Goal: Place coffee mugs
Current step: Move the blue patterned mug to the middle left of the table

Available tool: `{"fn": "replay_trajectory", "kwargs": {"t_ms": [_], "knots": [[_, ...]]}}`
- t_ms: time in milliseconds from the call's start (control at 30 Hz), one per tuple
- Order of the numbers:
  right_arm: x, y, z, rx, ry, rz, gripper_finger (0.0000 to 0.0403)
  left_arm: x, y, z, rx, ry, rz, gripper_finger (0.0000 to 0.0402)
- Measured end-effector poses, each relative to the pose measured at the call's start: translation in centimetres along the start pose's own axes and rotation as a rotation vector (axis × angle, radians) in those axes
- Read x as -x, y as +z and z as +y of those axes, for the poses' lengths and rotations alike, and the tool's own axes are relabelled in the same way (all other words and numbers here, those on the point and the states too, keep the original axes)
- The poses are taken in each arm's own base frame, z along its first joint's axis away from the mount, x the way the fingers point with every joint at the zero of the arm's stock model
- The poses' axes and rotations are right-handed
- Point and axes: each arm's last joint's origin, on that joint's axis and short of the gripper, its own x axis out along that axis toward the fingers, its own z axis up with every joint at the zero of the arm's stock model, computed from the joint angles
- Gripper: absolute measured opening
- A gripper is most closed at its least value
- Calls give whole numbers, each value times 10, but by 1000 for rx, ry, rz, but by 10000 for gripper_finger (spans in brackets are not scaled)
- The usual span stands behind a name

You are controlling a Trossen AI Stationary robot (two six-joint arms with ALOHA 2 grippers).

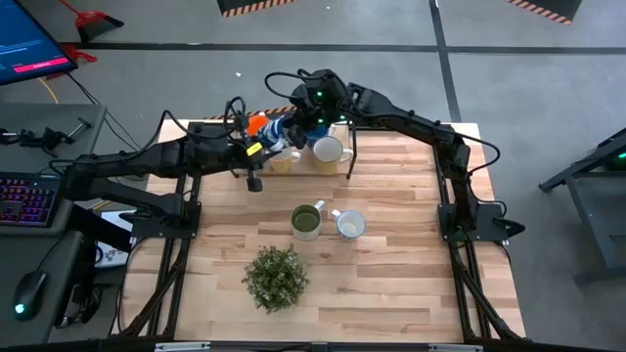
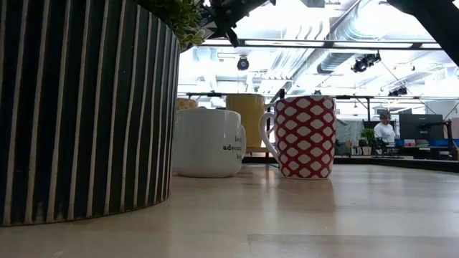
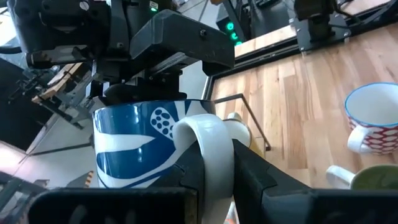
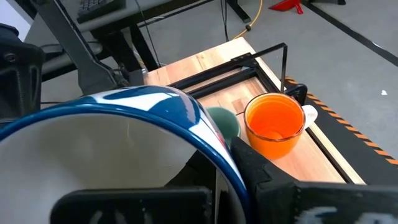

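Blue mug (image 3: 134, 146): left gripper (image 3: 214, 165) clamps handle, right gripper (image 4: 239, 165) pinches rim.

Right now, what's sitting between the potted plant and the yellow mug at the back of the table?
In the high view, the olive-green mug sits between the potted plant and the yellow mug, with another mug just to its right.

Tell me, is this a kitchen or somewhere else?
Probably a robot lab or workshop, not a kitchen. Two robot arms stand at a wooden table, a keyboard sits beside it, and pipes run along the bare ceiling.
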Motion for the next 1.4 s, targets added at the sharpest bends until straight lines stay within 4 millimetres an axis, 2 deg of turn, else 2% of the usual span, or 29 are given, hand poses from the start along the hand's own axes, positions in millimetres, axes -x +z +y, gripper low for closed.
{"fn": "replay_trajectory", "kwargs": {"t_ms": [533,1100,1400], "knots": [[-1,4,4,-12,5,-48,1,1,0,6,-68,160,59,40],[-1,4,4,-38,6,-50,1,1,1,8,-78,156,42,42],[-1,5,4,-65,-34,-65,44,2,3,9,-56,170,26,42]]}}
